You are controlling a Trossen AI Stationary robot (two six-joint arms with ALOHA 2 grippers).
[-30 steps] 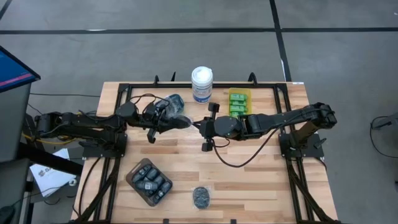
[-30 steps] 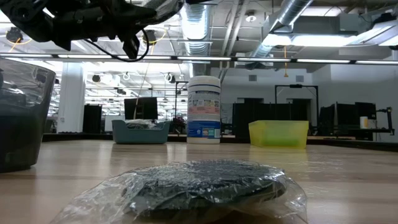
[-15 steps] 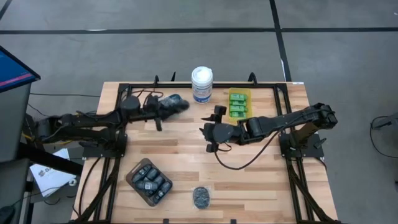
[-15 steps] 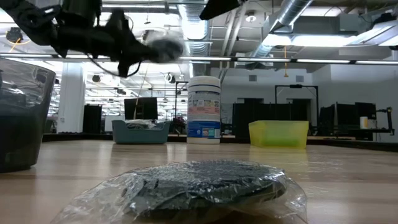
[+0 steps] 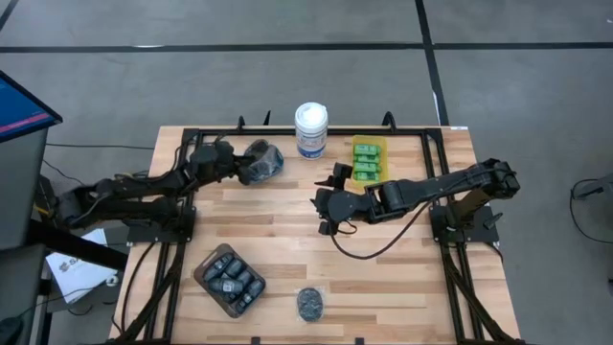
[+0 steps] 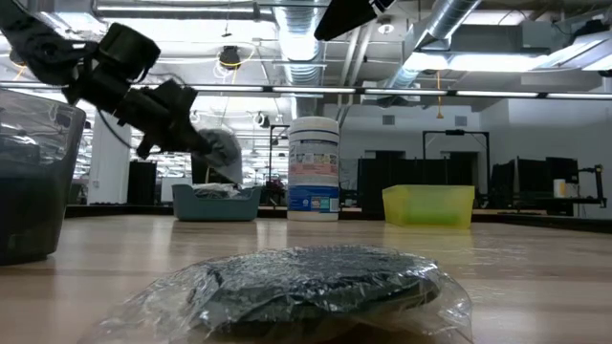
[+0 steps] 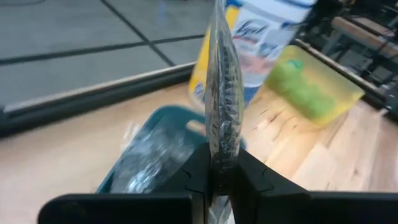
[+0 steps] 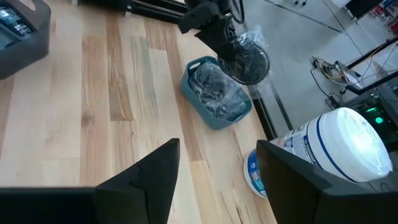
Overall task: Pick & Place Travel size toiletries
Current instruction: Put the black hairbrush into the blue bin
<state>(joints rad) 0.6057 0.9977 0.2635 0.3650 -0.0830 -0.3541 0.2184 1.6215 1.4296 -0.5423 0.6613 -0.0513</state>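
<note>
My left gripper (image 5: 245, 169) is shut on a round dark piece in clear wrap (image 5: 261, 162), held just above the teal container (image 8: 214, 93) at the table's far side, left of the white canister (image 5: 311, 129). The piece also shows in the low view (image 6: 223, 153) and from my right wrist (image 8: 249, 60). Wrapped pieces lie inside the teal container (image 7: 155, 155). My right gripper (image 8: 217, 180) stands open over the table's middle (image 5: 324, 199), with nothing between its fingers. Another wrapped piece (image 6: 306, 287) lies flat near the front edge. My left gripper pinches the wrapped piece by its rim (image 7: 222, 155) between the two fingers. The disc stands on edge and sticks out past the fingertips. The fingers come from the table's left, slanting down. The piece is lifted clear, over the teal container.
A yellow tray with green mini bottles (image 5: 368, 158) stands right of the canister. A dark tray of grey-black mini bottles (image 5: 230, 280) sits at the near left. Bare wood lies between the arms and along the near right.
My left gripper has carried the wrapped piece from the table's middle toward the far left, sinking and tipping until it hangs just above the teal container. My right gripper has drawn back a little toward the right.
</note>
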